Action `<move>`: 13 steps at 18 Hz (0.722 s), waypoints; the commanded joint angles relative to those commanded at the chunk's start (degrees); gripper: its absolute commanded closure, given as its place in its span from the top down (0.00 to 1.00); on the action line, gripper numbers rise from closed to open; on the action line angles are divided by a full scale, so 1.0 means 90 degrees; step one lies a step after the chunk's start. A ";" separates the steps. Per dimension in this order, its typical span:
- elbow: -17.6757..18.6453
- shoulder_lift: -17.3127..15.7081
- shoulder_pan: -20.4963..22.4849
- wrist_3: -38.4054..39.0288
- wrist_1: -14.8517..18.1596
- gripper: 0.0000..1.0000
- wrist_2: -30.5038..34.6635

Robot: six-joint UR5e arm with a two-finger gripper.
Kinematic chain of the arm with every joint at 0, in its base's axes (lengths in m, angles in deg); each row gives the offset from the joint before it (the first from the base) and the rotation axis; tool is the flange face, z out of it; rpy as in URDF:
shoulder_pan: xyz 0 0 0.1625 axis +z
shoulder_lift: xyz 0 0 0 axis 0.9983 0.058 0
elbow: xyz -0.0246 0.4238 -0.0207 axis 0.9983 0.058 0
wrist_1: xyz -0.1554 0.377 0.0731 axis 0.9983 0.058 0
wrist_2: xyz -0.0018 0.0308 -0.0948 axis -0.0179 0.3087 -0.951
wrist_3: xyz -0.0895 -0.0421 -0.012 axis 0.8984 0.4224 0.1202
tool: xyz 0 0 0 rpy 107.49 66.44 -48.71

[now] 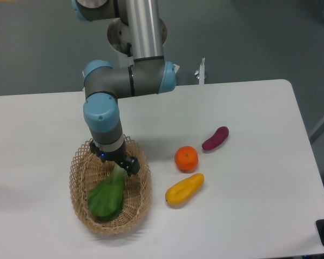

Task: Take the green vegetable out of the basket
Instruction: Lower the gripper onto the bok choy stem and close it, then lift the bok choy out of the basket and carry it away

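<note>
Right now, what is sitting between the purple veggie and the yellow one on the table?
The orange sits roughly between the purple vegetable and the yellow squash, a little to the left of the line between them. The fixed camera view shows this.

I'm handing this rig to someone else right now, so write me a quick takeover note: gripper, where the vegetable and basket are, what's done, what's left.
Gripper: down in the basket at the pale stalk end of the green vegetable; it is open, not closed on the stalk.
Green vegetable: lying in the basket, leaves toward the near rim.
Basket: on the table's left side.
Done: the arm is at the stalk.
Left: close the gripper on the stalk, then lift the vegetable clear of the basket.
</note>
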 joint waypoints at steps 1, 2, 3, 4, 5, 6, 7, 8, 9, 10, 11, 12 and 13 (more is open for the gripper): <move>-0.0019 0.0010 0.0000 0.0000 -0.0049 1.00 0.0000; -0.0039 0.0010 0.0000 -0.0010 -0.0088 0.92 0.0000; -0.0039 0.0010 0.0000 -0.0010 -0.0079 0.73 0.0000; -0.0039 0.0010 0.0000 -0.0029 -0.0088 0.55 0.0000; -0.0049 0.0000 0.0000 -0.0058 -0.0079 0.44 0.0000; -0.0068 0.0000 0.0000 -0.0078 -0.0079 0.39 0.0000; -0.0078 -0.0019 0.0000 -0.0078 -0.0079 0.36 0.0000; -0.0078 -0.0019 0.0010 -0.0088 -0.0079 0.33 -0.0010; -0.0088 -0.0039 0.0010 -0.0088 -0.0079 0.32 -0.0010; -0.0098 -0.0048 0.0010 -0.0098 -0.0079 0.32 -0.0010; -0.0107 -0.0058 0.0010 -0.0127 -0.0079 0.32 0.0000; -0.0127 -0.0068 0.0019 -0.0195 -0.0079 0.32 0.0000; -0.0175 -0.0087 0.0020 -0.0234 -0.0079 0.32 -0.0010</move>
